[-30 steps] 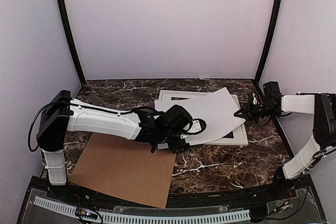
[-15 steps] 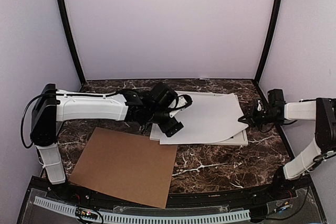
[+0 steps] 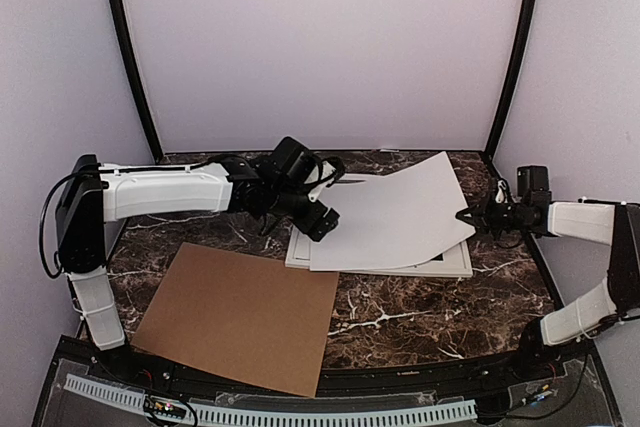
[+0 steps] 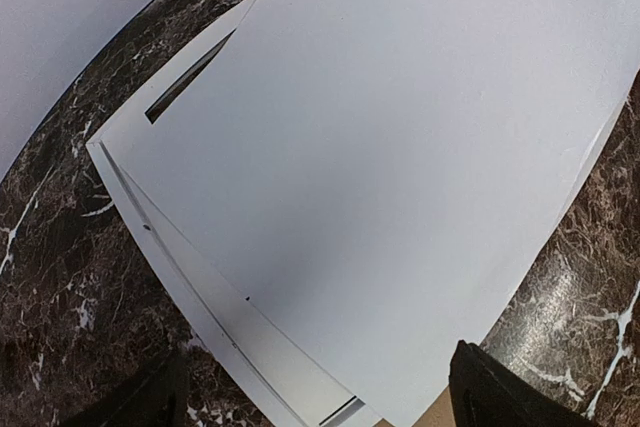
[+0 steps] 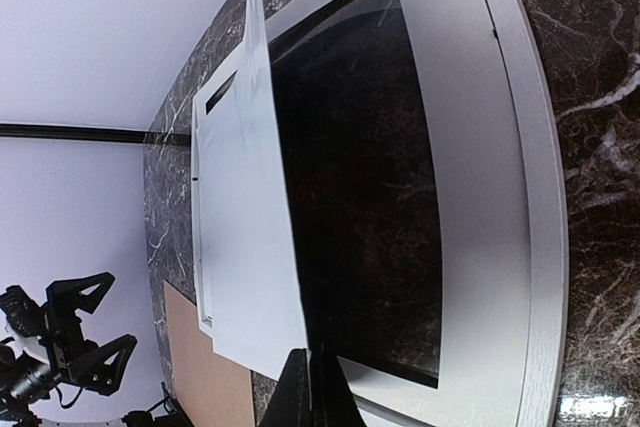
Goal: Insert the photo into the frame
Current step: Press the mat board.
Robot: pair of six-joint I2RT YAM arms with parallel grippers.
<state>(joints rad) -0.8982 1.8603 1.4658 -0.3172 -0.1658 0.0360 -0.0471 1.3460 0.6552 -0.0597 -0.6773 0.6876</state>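
The photo (image 3: 385, 217) sits centre right in the top view with only a plain white side showing. It lies tilted over the frame (image 3: 442, 267): its right edge is up in the air and its left part slopes down onto the frame's left rail. The sheet covers most of the frame, leaving the near and right rails and a strip at the back uncovered. In the right wrist view the frame's dark centre shows under the raised sheet.

The right hand (image 3: 468, 217) is pinched tight on the photo's right edge, its fingers (image 5: 303, 387) closed with the sheet between them. The left hand (image 3: 322, 221) hangs over the photo's lower left corner with its fingers (image 4: 495, 397) spread wide and nothing between them.

The frame lies flat on the dark marble surface (image 3: 420, 317). A brown cardboard sheet (image 3: 240, 322) lies at lower left, just beside the frame's near left corner.
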